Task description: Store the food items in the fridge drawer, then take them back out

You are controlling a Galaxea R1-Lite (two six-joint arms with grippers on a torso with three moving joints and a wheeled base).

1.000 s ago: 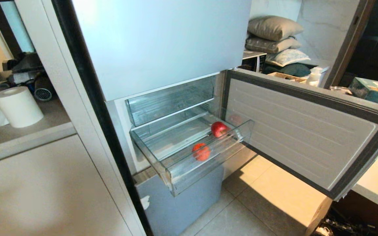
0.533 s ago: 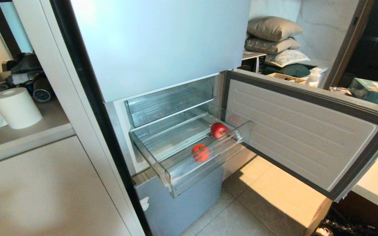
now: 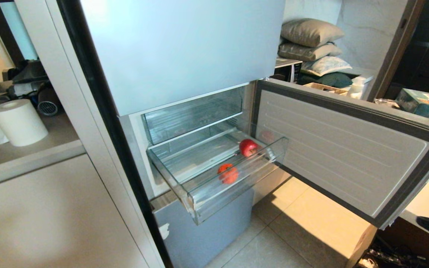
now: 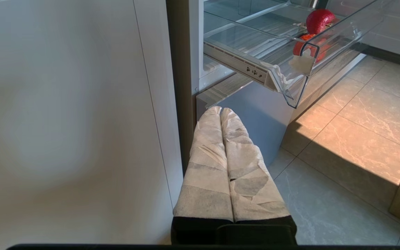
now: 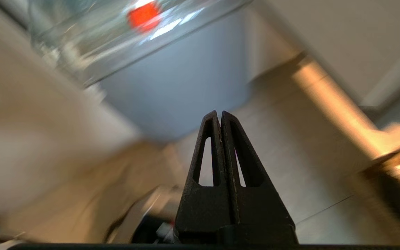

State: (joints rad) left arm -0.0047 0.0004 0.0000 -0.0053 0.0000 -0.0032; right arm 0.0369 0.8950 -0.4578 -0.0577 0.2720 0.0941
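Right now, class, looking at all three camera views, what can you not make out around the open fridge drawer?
- Orange-red item: head view, seen through the fridge drawer's glare; its kind is unclear.
- Red smear: right wrist view, motion blur; which fruit is unclear.
- Right gripper: only a dark shape cut by the head view's right edge.
- Left gripper: outside the head view.

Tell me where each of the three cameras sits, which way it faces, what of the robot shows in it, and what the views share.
Head view: high up, looking down at the open fridge, its pulled-out fridge drawer and two red food items; the right gripper just shows at the right edge.
Left wrist view: low beside the fridge, facing the drawer's corner; the left gripper, cloth-wrapped, shut.
Right wrist view: below the drawer, facing forward and down; the right gripper, black, shut.
Shared: all three show the drawer and red food.
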